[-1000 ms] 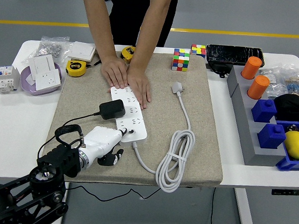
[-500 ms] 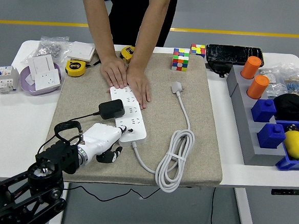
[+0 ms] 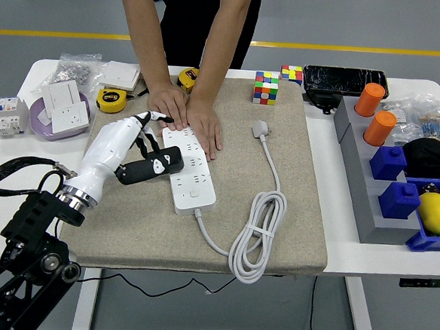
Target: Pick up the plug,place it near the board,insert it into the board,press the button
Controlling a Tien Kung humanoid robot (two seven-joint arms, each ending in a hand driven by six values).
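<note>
A white power strip (image 3: 192, 170) lies on the beige mat (image 3: 292, 215). A black plug (image 3: 169, 160) sits at its left edge, with a black cable running off to the left. My left hand (image 3: 134, 148) is raised just left of the strip, its fingers spread and one fingertip (image 3: 154, 116) pointing toward the person's hands. Its thumb lies next to the black plug; I cannot tell if they touch. A person's two hands (image 3: 187, 116) press flat on the strip's far end. The right arm is out of view.
The strip's own white cable (image 3: 257, 232) is coiled on the mat, its white plug (image 3: 261, 128) lying free. Rubik's cubes (image 3: 267, 87) and tape measures (image 3: 112, 100) stand at the back. A socket bowl (image 3: 61, 116) is at left. Grey and blue bins (image 3: 400, 185) are at right.
My left hand has lifted away from the strip's near end and swung up and to the left, beside the black plug. The person's hands have stayed on the strip.
</note>
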